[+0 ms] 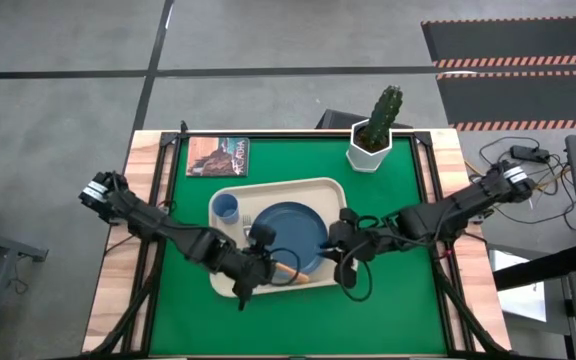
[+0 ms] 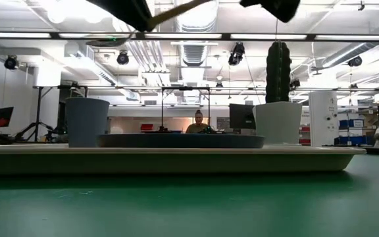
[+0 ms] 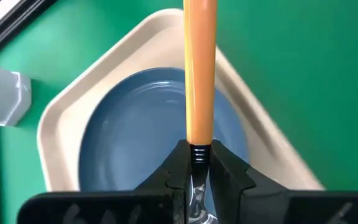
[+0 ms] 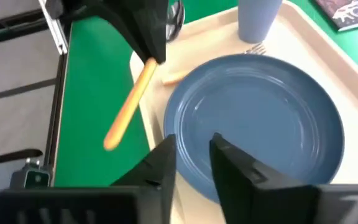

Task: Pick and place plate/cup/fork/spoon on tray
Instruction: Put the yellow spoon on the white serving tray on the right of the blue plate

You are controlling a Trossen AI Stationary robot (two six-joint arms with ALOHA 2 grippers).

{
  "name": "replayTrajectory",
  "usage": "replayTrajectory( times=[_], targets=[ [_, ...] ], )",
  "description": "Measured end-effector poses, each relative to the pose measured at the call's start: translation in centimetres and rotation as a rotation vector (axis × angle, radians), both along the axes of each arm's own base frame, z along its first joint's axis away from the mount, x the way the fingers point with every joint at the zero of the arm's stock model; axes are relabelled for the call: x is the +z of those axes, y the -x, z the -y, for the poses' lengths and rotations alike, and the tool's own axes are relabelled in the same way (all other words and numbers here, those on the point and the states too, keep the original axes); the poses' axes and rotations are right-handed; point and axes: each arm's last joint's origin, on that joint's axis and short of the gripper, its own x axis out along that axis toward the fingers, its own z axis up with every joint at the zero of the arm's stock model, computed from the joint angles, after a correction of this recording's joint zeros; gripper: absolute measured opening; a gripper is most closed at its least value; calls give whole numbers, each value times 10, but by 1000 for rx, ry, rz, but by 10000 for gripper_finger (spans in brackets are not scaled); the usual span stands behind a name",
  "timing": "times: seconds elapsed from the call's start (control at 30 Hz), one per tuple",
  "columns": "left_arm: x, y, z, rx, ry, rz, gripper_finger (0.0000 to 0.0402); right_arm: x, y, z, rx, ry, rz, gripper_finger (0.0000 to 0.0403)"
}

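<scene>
The cream tray (image 1: 320, 190) lies mid-table and carries the dark blue plate (image 1: 290, 228) and the light-blue cup (image 1: 225, 208). The fork (image 4: 252, 48) lies flat on the tray between cup and plate. My left gripper (image 1: 258, 262) is over the tray's near edge, shut on the spoon, whose orange handle (image 3: 201, 74) points out ahead over the plate. My right gripper (image 4: 192, 158) hovers beside the plate's right rim, slightly open and empty. The low view shows both grippers well above the tray (image 2: 176, 160). My left gripper pinches the spoon's silver neck (image 3: 197, 155), just where the orange handle ends, between its two fingers. The handle runs on ahead in line with the fingers, and the shiny bowl end (image 3: 197, 199) lies back between them. The spoon is lifted clear above the tray and plate.
A white pot with a cactus (image 1: 373, 140) stands at the far right of the green mat. A small book (image 1: 218, 156) lies at the far left. Bare green mat (image 1: 398, 300) lies to the right of and in front of the tray.
</scene>
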Motion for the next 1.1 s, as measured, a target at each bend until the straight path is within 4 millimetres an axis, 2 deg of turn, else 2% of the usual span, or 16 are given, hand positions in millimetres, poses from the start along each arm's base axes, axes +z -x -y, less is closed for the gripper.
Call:
replayTrajectory(
  times=[0.23, 0.4, 0.67, 1.1],
  targets=[
    [0, -2, -4, -74, -93, -6, 17, -7, -14, 5, -25, 12, -9, 152],
    [0, -2, -5, -101, -136, -5, 17, -15, -27, 2, -11, 9, 22, 183],
    [2, -3, -9, -82, -303, 24, 17, -25, -44, 3, -10, -16, 61, 194],
    [2, -6, -17, -52, -528, 28, 17, -31, -60, 23, -71, -44, 90, 194]
  ],
)
